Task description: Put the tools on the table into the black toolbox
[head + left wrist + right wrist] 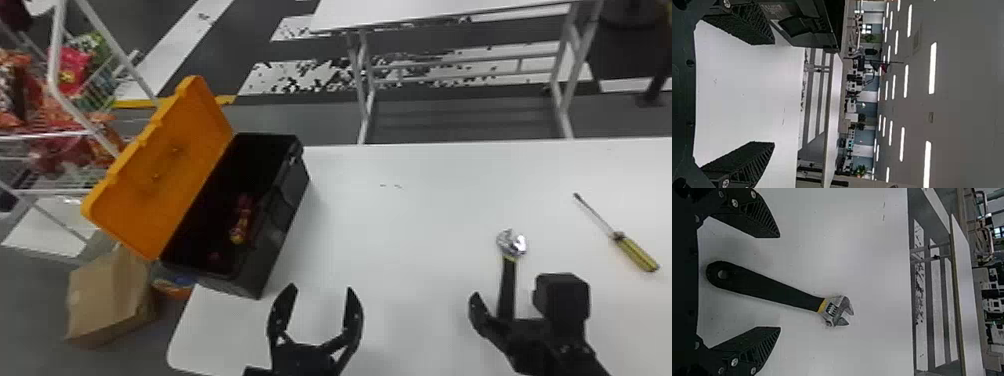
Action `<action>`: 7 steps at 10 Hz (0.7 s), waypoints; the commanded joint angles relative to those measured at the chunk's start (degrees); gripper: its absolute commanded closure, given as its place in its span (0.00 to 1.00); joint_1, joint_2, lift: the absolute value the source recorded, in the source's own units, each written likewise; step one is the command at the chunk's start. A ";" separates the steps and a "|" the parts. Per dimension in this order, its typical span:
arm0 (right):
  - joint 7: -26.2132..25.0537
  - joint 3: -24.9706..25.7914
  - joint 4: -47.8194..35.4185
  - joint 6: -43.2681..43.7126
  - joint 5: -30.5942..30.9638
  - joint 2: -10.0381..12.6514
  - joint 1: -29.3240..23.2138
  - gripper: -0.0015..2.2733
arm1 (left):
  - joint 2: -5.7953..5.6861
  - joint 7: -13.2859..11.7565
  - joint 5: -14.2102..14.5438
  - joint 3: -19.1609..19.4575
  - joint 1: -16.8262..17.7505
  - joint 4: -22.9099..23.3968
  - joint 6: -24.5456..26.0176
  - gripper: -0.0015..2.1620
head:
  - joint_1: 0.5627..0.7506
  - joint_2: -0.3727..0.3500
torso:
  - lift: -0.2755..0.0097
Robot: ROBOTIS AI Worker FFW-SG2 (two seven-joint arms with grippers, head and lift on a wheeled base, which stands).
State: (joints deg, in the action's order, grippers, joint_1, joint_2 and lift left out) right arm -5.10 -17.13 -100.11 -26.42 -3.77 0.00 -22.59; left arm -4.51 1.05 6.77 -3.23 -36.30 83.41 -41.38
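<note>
Two tools out on a white table (410,200): an adjustable wrench (507,285), handle toward the robot, and, farther right, a screwdriver (634,251) with a yellow-and-black handle. At the left end of the tabletop, a black toolbox (285,220) with its orange lid (160,170) thrown open and a red-and-yellow-handled tool (242,225) inside. Released and empty, fingers wide apart: the left gripper (318,297), near the toolbox's close end. Likewise spread and without a grip: the right gripper (512,290), on either side of the wrench handle, clear of contact in the right wrist view. Beyond, a second white table (440,12); at left, a loaded wire cart (57,60) and a cardboard box (102,300).
</note>
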 commanded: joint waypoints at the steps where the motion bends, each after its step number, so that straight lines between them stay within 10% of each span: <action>1: 0.00 0.08 0.01 -1.31 -0.01 0.05 0.26 0.13 | -0.23 -0.09 0.00 -0.28 0.26 0.00 0.21 0.04 | 0.70 0.92 | 0.70; 5: 0.70 1.31 -1.49 -4.65 -0.36 0.05 0.18 0.85 | -0.23 -0.09 0.00 -0.37 0.44 0.00 0.56 0.04 | 0.70 0.90 | 0.70; 7: 2.20 2.63 -1.84 -6.06 -0.80 0.05 0.00 0.99 | -0.32 -0.17 0.00 -0.37 0.52 0.00 1.27 0.04 | 0.70 0.89 | 0.70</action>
State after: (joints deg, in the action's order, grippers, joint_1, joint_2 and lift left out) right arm -2.93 -14.97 -101.89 -32.16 -4.40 0.02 -22.44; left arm -4.83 0.87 6.76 -3.59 -35.82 83.41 -40.30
